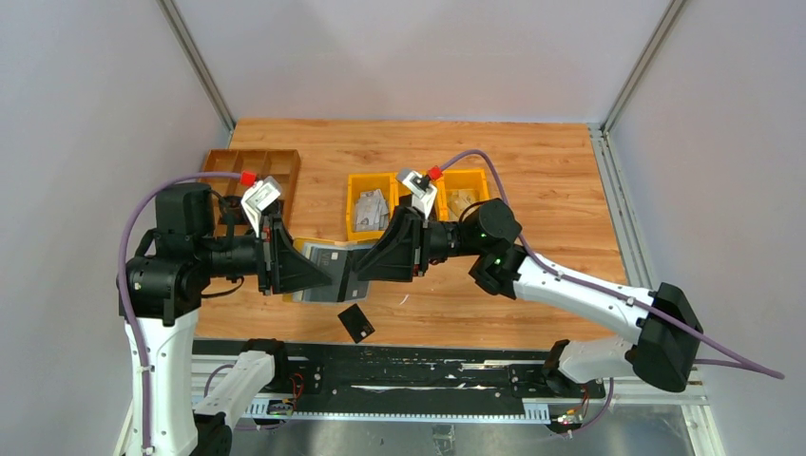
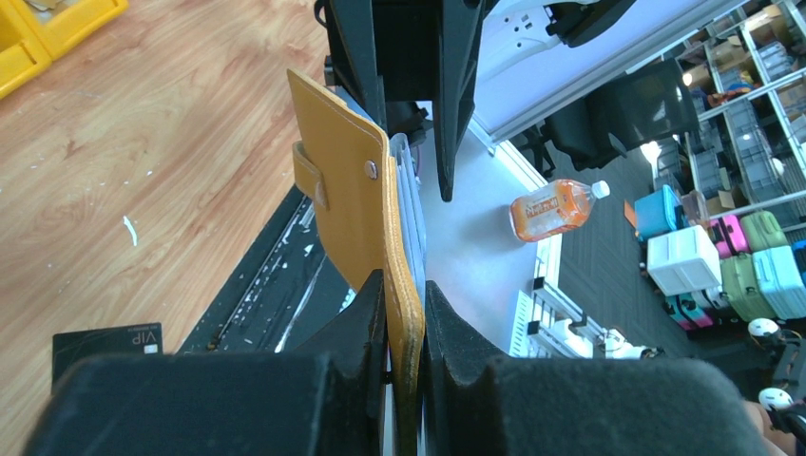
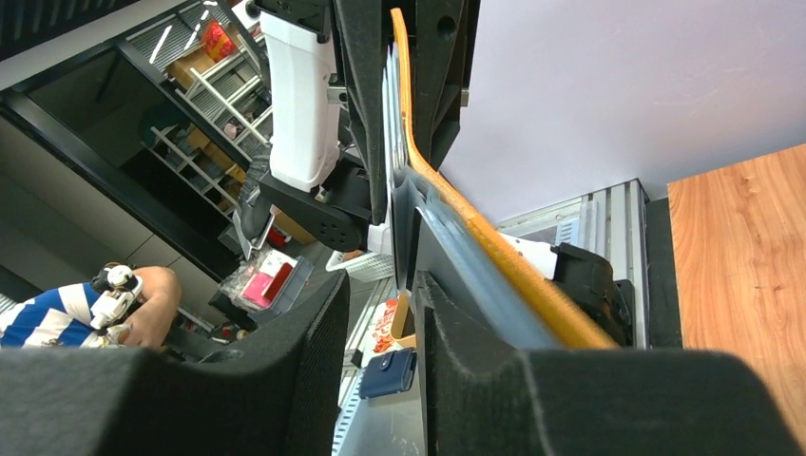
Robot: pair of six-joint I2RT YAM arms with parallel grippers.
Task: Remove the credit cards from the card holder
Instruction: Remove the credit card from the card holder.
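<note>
We see white shells between black joint housings on the left arm (image 1: 157, 323) and the right arm (image 1: 589, 290). The left tool (image 1: 328, 274) and right tool (image 1: 366, 268) are black with thick wedge fingers. A purple-grey cable (image 1: 130, 237) trails along each arm, and a red cap (image 1: 248, 178) tops each white wrist bracket.

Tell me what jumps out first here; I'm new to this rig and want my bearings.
Mid-table, the mustard card holder is held in the air between both tools: the left tool is clamped on one end, and the right tool stands open at the other. Just below, a black credit card lies on the table near its front edge.
</note>
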